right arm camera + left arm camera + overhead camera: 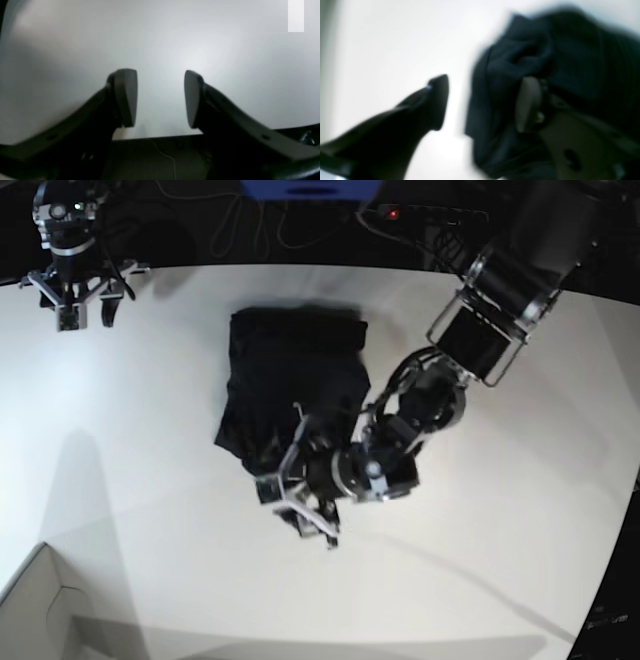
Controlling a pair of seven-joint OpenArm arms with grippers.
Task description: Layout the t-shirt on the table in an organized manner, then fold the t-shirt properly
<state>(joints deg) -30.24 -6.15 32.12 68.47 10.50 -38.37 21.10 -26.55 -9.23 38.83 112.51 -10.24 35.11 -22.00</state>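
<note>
left arm overhangs t-shirt

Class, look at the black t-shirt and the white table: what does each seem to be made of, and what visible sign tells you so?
The t-shirt: seemingly thin, soft woven or knit cloth with a matt black finish; it bunches into loose folds and creases. The table: apparently a hard, smooth white board, perhaps laminate or painted; it shows soft glare and clean shadows, with no grain visible.

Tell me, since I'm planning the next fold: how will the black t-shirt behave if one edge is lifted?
The t-shirt will probably sag and drape rather than hold its shape; its fabric already bunches in soft folds beside the left end effector. It looks thin and light. On the smooth white table, it may slide when tugged.
</note>
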